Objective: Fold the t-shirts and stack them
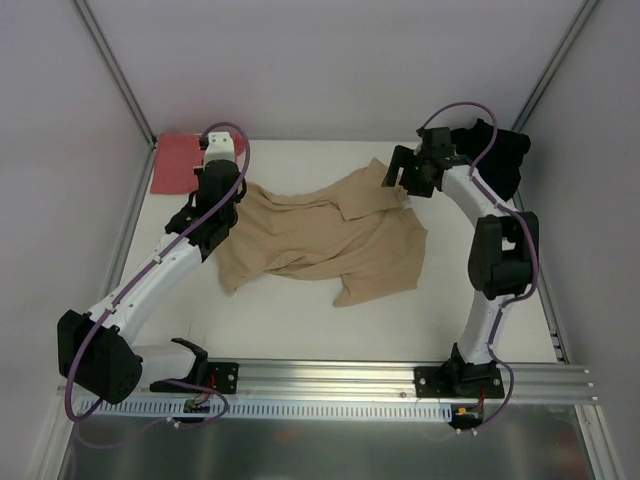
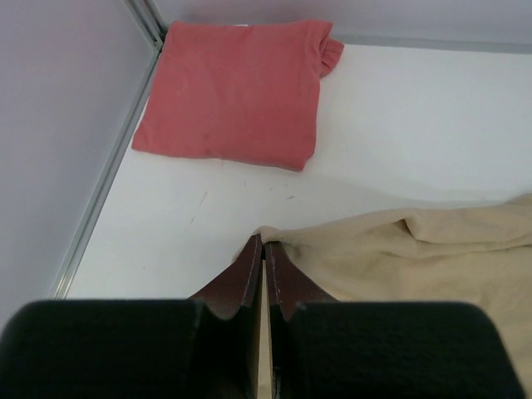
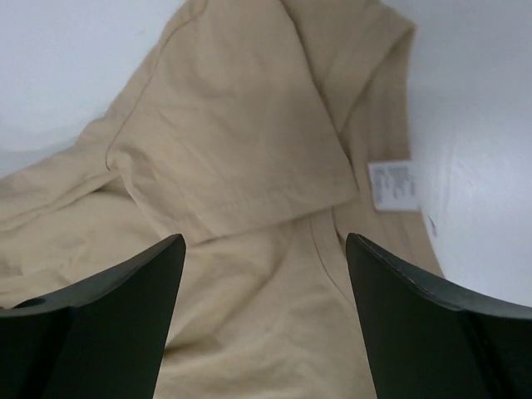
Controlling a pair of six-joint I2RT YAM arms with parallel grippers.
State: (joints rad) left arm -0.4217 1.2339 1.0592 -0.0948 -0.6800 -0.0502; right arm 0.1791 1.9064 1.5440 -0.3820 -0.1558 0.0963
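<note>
A tan-beige t-shirt (image 1: 330, 240) lies crumpled across the middle of the table. My left gripper (image 2: 264, 243) is shut on its left edge, with beige cloth (image 2: 416, 249) pinched between the brown pads. My right gripper (image 3: 264, 241) stands open just above the shirt's upper right part, near a folded flap (image 3: 241, 133) and a white label (image 3: 393, 184). The salmon-red t-shirt (image 2: 237, 87) lies folded in the far left corner (image 1: 178, 165). The black t-shirt (image 1: 505, 160) sits bunched at the far right, partly behind the right arm.
White walls with metal corner posts (image 1: 115, 70) enclose the table. A metal rail (image 1: 340, 375) runs along the near edge with both arm bases on it. The left arm (image 1: 150, 280) stretches diagonally over the table's left side.
</note>
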